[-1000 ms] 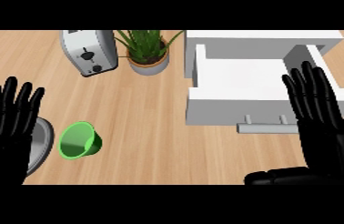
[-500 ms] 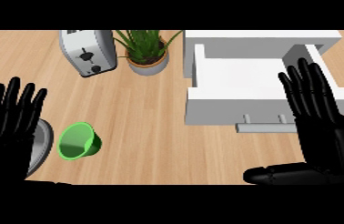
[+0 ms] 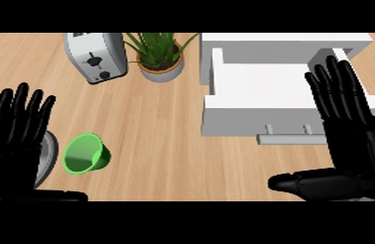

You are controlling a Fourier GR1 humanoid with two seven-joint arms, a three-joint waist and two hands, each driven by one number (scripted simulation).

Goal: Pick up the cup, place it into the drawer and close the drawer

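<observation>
In the head view, the green cup [image 3: 86, 153] sits at the lower left of the frame, tipped so its mouth faces up and to the left, just beside the left hand [image 3: 21, 134]. That hand is open, fingers straight and spread, holding nothing. The right hand [image 3: 350, 139] is open too, its fingers lying over the right part of the open white drawer [image 3: 253, 84] in the upper right, thumb stretched along the bottom edge.

The cup is not yet grasped. The left hand looks the better choice. It would do well to come at the cup's side, curl round the wall rather than the rim, and lift it clear before crossing the counter [image 3: 161, 119].

A grey rounded thing [image 3: 48, 156] is mostly hidden behind the left hand. The right hand covers part of the drawer's handle [image 3: 289, 137], and both forearms are cut off.
</observation>
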